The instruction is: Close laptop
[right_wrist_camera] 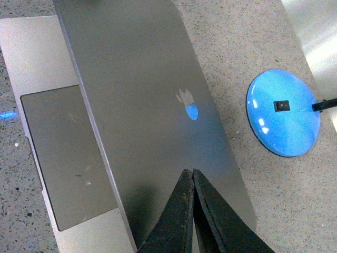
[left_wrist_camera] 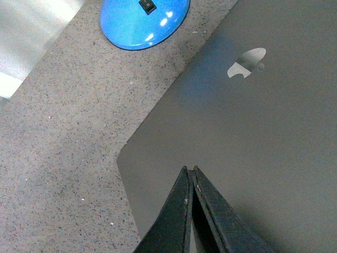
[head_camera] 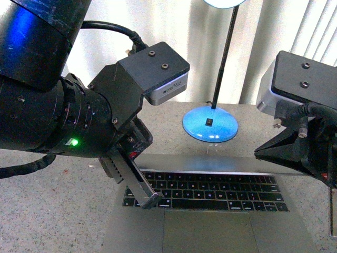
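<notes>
Beneath the left gripper point(left_wrist_camera: 190, 169), whose fingers are meeting tip to tip and gripping nothing, the laptop point(head_camera: 221, 221) is lying with the grey back of its lid point(left_wrist_camera: 253, 147) turned up toward the wrist. The tips are sitting over that back near one corner, short of the apple logo point(left_wrist_camera: 247, 63); I cannot tell whether they are actually touching it. Off to the side of this hand the speckled table point(left_wrist_camera: 63, 137) is showing, and beyond the fingertips the blue lamp base point(left_wrist_camera: 145, 21) is standing clear of the lid.

Between the two hands the lid is leaning partway down: the keyboard point(head_camera: 210, 191) and trackpad point(right_wrist_camera: 58, 153) are both showing beneath it, so the closing looks begun but not finished.

Just ahead of the right gripper point(right_wrist_camera: 192, 171), fingers likewise pinched together and empty, the same lid back is sloping away. What is left, I judge, is pushing the lid down until it is lying flat on the base.
</notes>
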You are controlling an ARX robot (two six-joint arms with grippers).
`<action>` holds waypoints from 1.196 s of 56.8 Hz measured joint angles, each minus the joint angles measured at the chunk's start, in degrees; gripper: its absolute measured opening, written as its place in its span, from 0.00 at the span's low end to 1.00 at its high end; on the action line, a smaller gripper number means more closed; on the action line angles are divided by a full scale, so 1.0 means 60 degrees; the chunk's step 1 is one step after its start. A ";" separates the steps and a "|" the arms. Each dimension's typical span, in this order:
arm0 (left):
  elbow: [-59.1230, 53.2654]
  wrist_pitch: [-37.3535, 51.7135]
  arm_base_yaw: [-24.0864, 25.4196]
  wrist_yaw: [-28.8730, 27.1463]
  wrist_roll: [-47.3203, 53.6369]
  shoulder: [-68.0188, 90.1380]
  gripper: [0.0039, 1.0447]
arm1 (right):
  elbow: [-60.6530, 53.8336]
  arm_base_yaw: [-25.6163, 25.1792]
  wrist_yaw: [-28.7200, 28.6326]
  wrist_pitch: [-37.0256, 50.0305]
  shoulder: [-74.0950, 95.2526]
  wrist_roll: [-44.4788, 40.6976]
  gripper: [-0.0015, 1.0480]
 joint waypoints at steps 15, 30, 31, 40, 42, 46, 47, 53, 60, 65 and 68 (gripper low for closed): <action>-0.0036 0.0058 -0.0058 -0.0073 -0.0015 0.0087 0.03 | -0.0211 0.0022 -0.0018 0.0200 0.0000 0.0007 0.03; -0.0117 0.0087 -0.0069 -0.0073 -0.0058 0.0175 0.03 | -0.0302 -0.0033 -0.0073 0.0240 0.0015 0.0000 0.03; -0.0124 0.0091 -0.0073 -0.0069 -0.0058 0.0179 0.03 | -0.0306 -0.0044 -0.0073 0.0237 0.0022 0.0000 0.03; -0.0204 0.0146 -0.0095 -0.0062 -0.0066 0.0211 0.03 | -0.0415 -0.0087 -0.0073 0.0237 0.0058 -0.0007 0.03; -0.0226 0.0160 -0.0106 -0.0062 -0.0066 0.0215 0.03 | -0.0466 -0.0087 -0.0073 0.0240 0.0084 -0.0029 0.03; -0.0233 0.0178 -0.0127 -0.0036 -0.0066 0.0219 0.03 | -0.0565 -0.0087 -0.0069 0.0317 0.0142 -0.0040 0.03; -0.0237 0.0182 -0.0131 -0.0033 -0.0066 0.0219 0.03 | -0.0572 -0.0087 -0.0073 0.0328 0.0142 -0.0040 0.03; -0.0248 0.0182 -0.0146 0.0004 -0.0062 0.0226 0.03 | -0.0605 -0.0073 -0.0073 0.0404 0.0193 -0.0036 0.03; -0.0306 0.0215 -0.0160 0.0007 -0.0062 0.0240 0.03 | -0.0605 -0.0044 -0.0069 0.0470 0.0251 -0.0033 0.03; -0.0423 0.0313 -0.0175 0.0022 -0.0062 0.0299 0.03 | -0.0605 0.0000 -0.0066 0.0492 0.0306 -0.0033 0.03; -0.0470 0.0350 -0.0186 0.0036 -0.0062 0.0332 0.03 | -0.0605 0.0022 -0.0062 0.0528 0.0335 -0.0029 0.03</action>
